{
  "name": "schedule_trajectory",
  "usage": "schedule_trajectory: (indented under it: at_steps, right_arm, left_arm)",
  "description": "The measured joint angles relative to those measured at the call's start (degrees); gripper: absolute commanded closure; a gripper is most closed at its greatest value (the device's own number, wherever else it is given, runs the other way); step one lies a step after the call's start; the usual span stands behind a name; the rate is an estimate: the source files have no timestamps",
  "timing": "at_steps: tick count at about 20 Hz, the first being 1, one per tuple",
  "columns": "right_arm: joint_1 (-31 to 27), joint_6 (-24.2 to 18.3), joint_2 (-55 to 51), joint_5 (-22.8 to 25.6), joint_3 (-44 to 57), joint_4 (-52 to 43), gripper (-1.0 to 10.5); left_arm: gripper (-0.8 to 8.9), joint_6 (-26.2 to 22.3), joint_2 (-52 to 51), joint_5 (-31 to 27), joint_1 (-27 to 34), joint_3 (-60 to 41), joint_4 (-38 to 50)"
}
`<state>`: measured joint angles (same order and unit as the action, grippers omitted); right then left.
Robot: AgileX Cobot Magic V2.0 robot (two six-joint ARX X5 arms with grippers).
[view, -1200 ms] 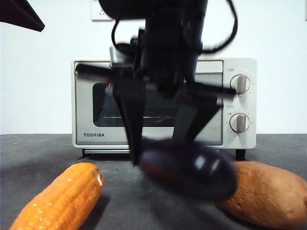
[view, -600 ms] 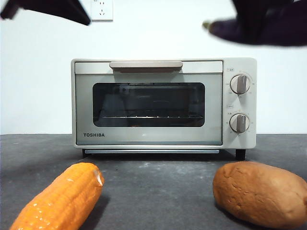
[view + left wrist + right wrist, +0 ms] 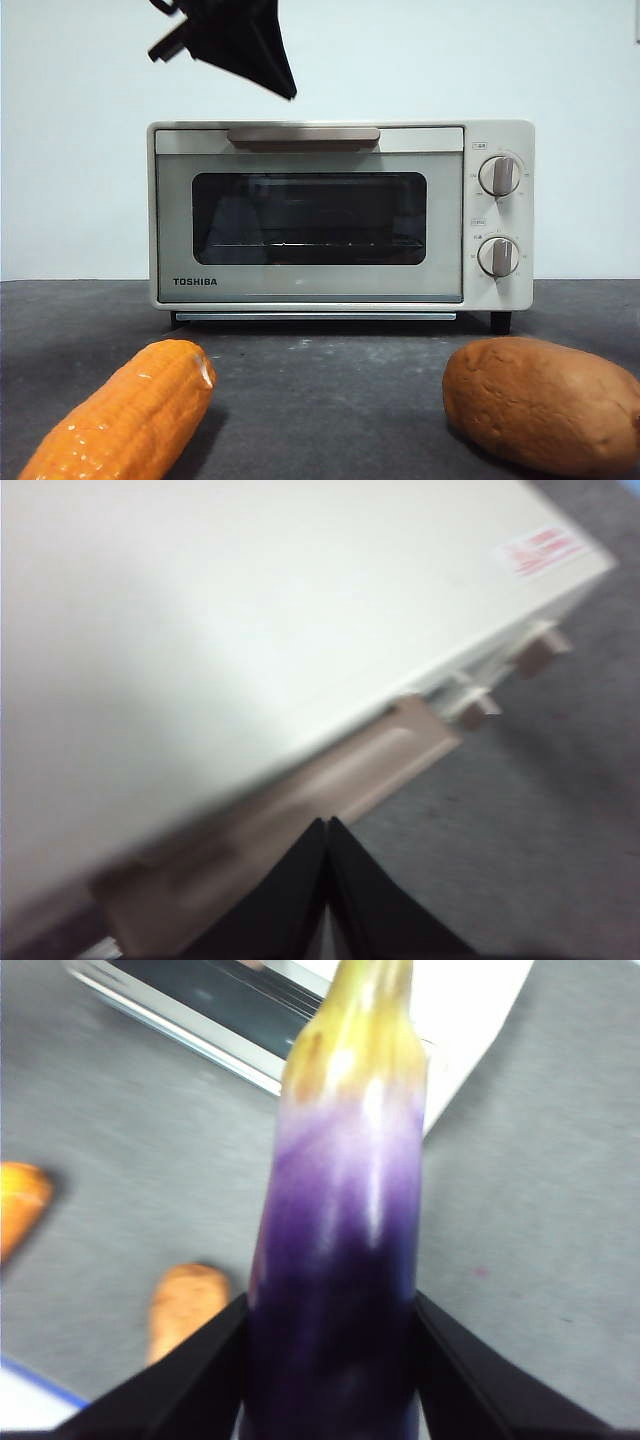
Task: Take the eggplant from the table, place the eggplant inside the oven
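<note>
The left tool [image 3: 327, 900] ends in two matte black jaws, wedge-shaped and tapering to thin pointed tips. The right tool [image 3: 330, 1380] has the same flat black jaws with angled, sloping edges. Seen from the front, the left tool [image 3: 245, 45] is a dark angular body ending in a sharp point.

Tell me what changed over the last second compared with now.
The right claw, shut on the eggplant, lifted it from the table between the corn and the brown lump, up and out of the front view. The left claw, jaws shut, moved in from the upper corner to just above the oven handle. Oven door, corn and lump stayed put.
</note>
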<state>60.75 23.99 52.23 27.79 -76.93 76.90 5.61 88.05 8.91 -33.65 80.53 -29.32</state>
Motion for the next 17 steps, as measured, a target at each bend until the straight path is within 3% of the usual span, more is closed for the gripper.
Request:
schedule_trajectory:
  at_steps: [4, 11, 17]
  right_arm:
    - [0.00, -0.02, -5.09, -1.33, 0.00, 0.00, 7.9]
    - [0.00, -0.02, -8.74, -1.44, 0.00, 0.02, 7.9]
    - [0.00, -0.46, -8.59, -1.49, 0.00, 0.00, 7.9]
  left_arm:
    - [8.08, -2.73, 4.33, -4.57, -0.02, 2.36, -0.13]
    - [8.08, -3.80, 5.14, -4.92, -1.38, 4.04, -4.37]
    - [8.08, -3.83, 4.61, -3.87, -6.67, 4.59, -18.01]
